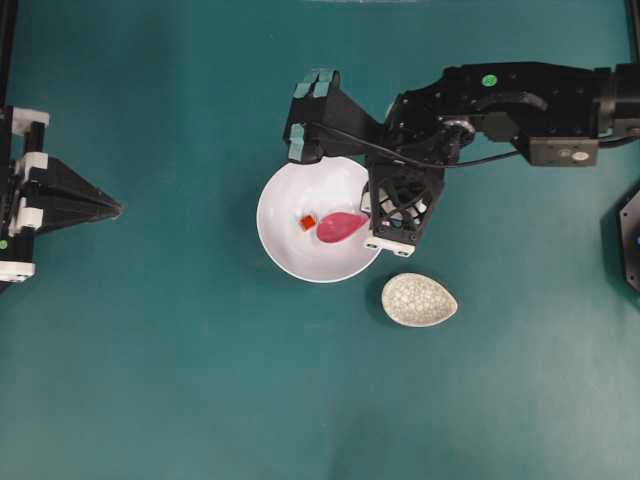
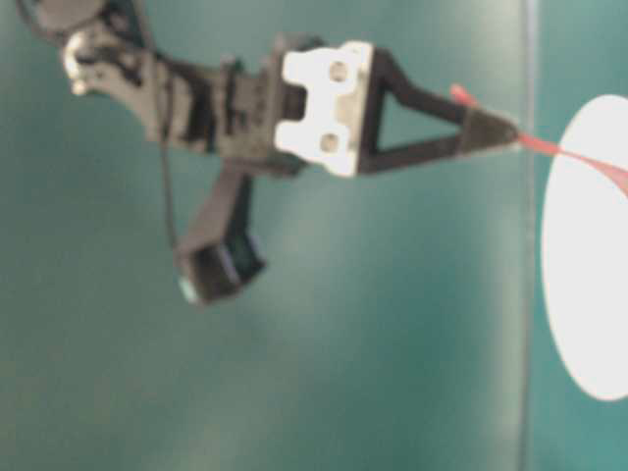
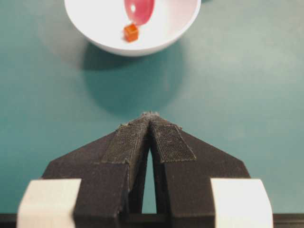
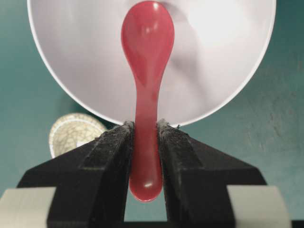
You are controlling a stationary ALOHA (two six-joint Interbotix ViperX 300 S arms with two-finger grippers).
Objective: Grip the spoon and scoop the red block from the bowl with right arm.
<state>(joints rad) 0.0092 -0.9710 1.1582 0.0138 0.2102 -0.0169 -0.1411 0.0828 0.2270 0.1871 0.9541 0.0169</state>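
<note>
The white bowl (image 1: 285, 240) stands mid-table. The tiny red block (image 1: 308, 222) lies inside it, just left of the scoop of the pink-red spoon (image 1: 342, 226). My right gripper (image 1: 375, 215) hangs over the bowl's right rim, shut on the spoon's handle. In the right wrist view the gripper (image 4: 145, 126) clamps the spoon (image 4: 147, 52), whose scoop reaches into the bowl (image 4: 213, 57); the block does not show there. My left gripper (image 1: 110, 208) is shut and empty at the far left. Its wrist view shows the gripper (image 3: 151, 116), the bowl (image 3: 95, 38), the block (image 3: 131, 32) and the scoop (image 3: 139, 9).
A small oval speckled dish (image 1: 419, 299) sits just right of and below the bowl; it also shows in the right wrist view (image 4: 73, 133). The right arm (image 1: 520, 100) stretches in from the right edge. The table-level view shows the gripper (image 2: 500, 128) with the spoon (image 2: 579, 162) at the bowl (image 2: 589, 255).
</note>
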